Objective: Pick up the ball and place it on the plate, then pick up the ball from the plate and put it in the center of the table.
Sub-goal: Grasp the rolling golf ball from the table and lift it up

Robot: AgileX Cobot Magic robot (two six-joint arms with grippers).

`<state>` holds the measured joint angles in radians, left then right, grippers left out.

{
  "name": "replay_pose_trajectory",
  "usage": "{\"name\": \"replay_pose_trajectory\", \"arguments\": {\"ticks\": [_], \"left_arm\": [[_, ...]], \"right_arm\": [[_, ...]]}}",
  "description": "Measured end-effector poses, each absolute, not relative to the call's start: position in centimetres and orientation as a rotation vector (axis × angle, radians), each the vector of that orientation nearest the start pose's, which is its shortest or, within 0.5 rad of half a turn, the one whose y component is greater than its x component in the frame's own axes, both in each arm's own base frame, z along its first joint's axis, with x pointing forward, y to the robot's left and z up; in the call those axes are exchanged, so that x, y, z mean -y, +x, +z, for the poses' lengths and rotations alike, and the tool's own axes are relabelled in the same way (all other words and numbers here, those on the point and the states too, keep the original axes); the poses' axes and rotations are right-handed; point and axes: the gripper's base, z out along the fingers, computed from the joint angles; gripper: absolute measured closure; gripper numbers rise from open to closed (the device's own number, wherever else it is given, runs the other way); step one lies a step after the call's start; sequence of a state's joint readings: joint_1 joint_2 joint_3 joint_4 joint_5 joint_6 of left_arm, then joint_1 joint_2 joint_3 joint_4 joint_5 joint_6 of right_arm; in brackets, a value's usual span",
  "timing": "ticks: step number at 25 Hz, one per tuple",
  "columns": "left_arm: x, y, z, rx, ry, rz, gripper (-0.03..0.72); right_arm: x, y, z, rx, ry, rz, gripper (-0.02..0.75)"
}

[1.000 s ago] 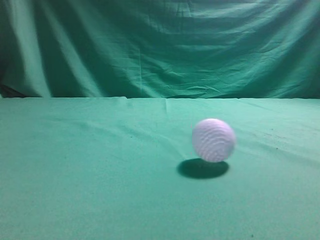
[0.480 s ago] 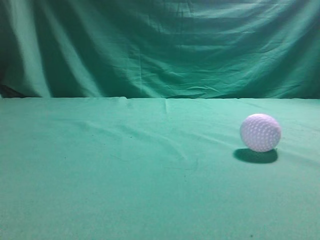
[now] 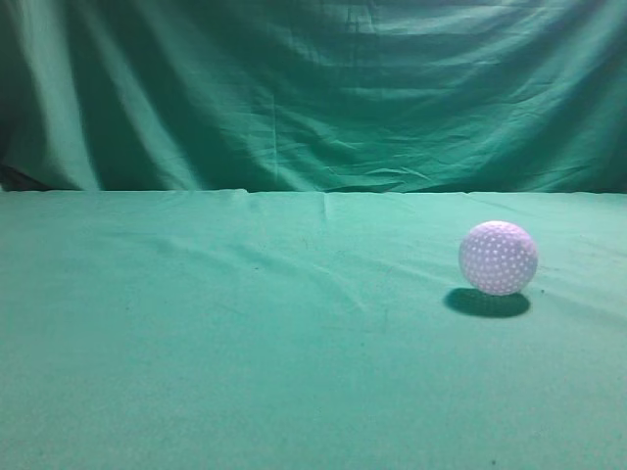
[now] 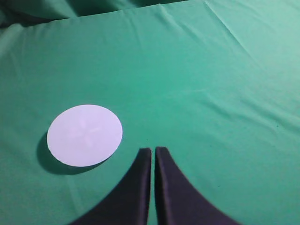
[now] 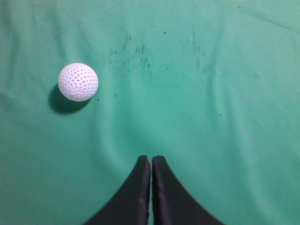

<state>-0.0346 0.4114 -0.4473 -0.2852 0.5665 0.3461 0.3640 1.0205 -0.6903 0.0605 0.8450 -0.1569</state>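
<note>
Exterior view shows the table (image 3: 196,372), wide, flat and covered in soft, wrinkly green cloth. The plate (image 4: 85,135) is a flat white circle. Both black grippers, left (image 4: 153,151) and right (image 5: 151,159), are pinched closed on nothing. The ball (image 3: 499,258), round, white and bumpy, sits on the cloth at the right.

ball (image 3: 499,258): dimpled, matt white | table (image 3: 245,372): wrinkled teal cloth
</note>
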Motion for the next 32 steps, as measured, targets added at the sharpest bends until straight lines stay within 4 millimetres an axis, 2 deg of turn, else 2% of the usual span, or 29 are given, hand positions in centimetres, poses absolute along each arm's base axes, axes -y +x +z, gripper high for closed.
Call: {"name": "replay_pose_trajectory", "arguments": {"ticks": [9,13,14,15,17,23,24,25,32], "left_arm": [[1.4,8.4,28.5,-1.997,0.276,-0.035,0.688],[1.3,8.4,27.5,-2.025,0.28,-0.03,0.688],[1.3,8.4,27.3,-2.031,0.281,-0.031,0.688],[1.3,8.4,27.2,-2.032,0.281,-0.03,0.688],[1.3,8.4,27.2,-2.029,0.28,-0.029,0.688],[1.3,8.5,27.2,-2.026,0.282,-0.022,0.688],[1.3,8.5,27.2,-2.026,0.282,-0.022,0.688],[1.3,8.5,27.2,-2.026,0.282,-0.022,0.688],[1.3,8.5,27.2,-2.026,0.282,-0.022,0.688]], "right_arm": [[-10.7,19.2,25.1,-2.572,-0.825,0.086,0.738],[-12.3,19.8,23.9,-2.562,-0.883,0.095,0.738],[-12.7,19.9,23.7,-2.56,-0.895,0.098,0.689],[-13.0,20.0,23.4,-2.559,-0.905,0.103,0.689],[-13.4,20.3,22.8,-2.573,-0.906,0.112,0.596],[-14.3,20.8,21.0,-2.657,-0.885,0.153,0.194],[-14.5,20.9,20.8,-2.671,-0.88,0.165,0.151],[-14.8,21.2,20.6,-2.679,-0.879,0.178,0.121],[-16.9,23.9,19.1,-2.75,-0.893,0.195,0.128]]}}
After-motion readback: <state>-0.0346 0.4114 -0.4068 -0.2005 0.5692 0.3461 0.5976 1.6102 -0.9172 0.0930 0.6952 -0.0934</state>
